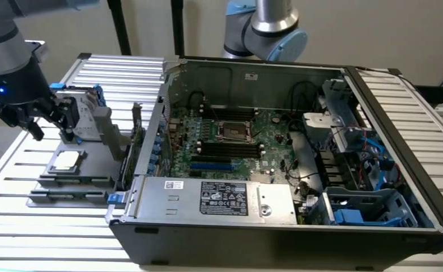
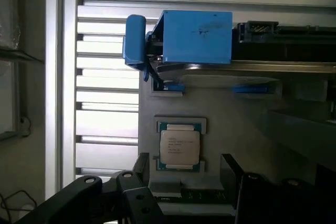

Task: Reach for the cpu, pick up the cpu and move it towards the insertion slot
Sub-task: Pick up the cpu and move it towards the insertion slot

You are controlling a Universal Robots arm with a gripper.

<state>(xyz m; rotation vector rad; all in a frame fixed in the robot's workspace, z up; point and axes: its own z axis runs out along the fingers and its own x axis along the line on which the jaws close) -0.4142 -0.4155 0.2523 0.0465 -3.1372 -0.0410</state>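
The cpu (image 1: 69, 160) is a small silvery square chip lying flat in a grey holder (image 1: 44, 195) on the slatted table, at the exterior view's left. My gripper (image 1: 53, 136) hangs above and slightly behind it, open, with nothing between its black fingers (image 1: 68, 131). In the wrist view the cpu (image 2: 179, 148) rests in its pale recess just ahead of my gripper (image 2: 184, 203). The insertion slot (image 1: 233, 130) is a silver-framed square socket with a dark centre on the motherboard inside the open computer case.
A hard drive in a blue frame (image 2: 197, 38) stands upright in the holder just behind the cpu, close to my fingers. The case wall (image 1: 149, 130) rises between holder and motherboard. A second arm (image 1: 271, 28) stands behind the case. Long black memory slots (image 1: 225, 148) flank the socket.
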